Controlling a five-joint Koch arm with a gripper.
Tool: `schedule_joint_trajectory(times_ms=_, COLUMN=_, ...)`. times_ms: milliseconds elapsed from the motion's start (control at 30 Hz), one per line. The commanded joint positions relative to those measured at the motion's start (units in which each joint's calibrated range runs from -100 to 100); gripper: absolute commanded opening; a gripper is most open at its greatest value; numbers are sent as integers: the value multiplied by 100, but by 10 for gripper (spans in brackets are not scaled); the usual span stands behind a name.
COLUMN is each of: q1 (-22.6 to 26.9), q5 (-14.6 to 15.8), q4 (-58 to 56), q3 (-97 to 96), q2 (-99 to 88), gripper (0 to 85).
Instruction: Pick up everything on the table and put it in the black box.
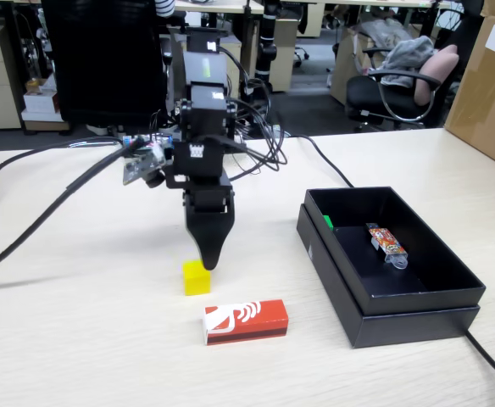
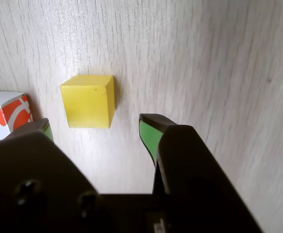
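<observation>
A small yellow cube [image 1: 196, 277] [image 2: 88, 100] rests on the beige table [image 1: 78, 339]. My gripper [image 1: 209, 259] [image 2: 97, 127] hangs just above and behind it, open, with nothing between its green-padded fingers [image 2: 150, 136]; the cube lies just beyond the tips in the wrist view. A red block with a white swirl [image 1: 245, 321] [image 2: 7, 112] lies nearer the front edge. The black box [image 1: 468, 288] stands at the right in the fixed view. A bit of the green cube [image 1: 327, 222] shows against the box's inner left wall.
A multicoloured wrapped item [image 1: 386, 242] lies inside the box. Black cables [image 1: 27, 229] run across the table from the left, and another [image 1: 493, 365] leaves the box's front right corner. Office chairs and cardboard boxes stand behind the table.
</observation>
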Motion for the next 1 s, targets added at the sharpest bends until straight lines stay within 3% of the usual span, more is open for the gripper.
schedule_joint_trajectory(times_ms=0, q1=-29, q5=-20, q4=246, q3=275, q2=70, gripper=372)
schedule_joint_trajectory(times_ms=600, q1=-68, q5=-122, q4=695, q3=638, q2=920, gripper=366)
schedule_joint_trajectory(times_ms=633, q1=-68, q5=-127, q4=695, q3=638, q2=931, gripper=352)
schedule_joint_trajectory(times_ms=800, q1=-73, q5=-156, q4=755, q3=647, q2=954, gripper=116)
schedule_joint_trajectory(times_ms=867, q1=-73, q5=-156, q4=755, q3=665, q2=954, gripper=66)
schedule_joint_trajectory(times_ms=967, q1=-78, q5=-156, q4=755, q3=665, q2=954, gripper=65)
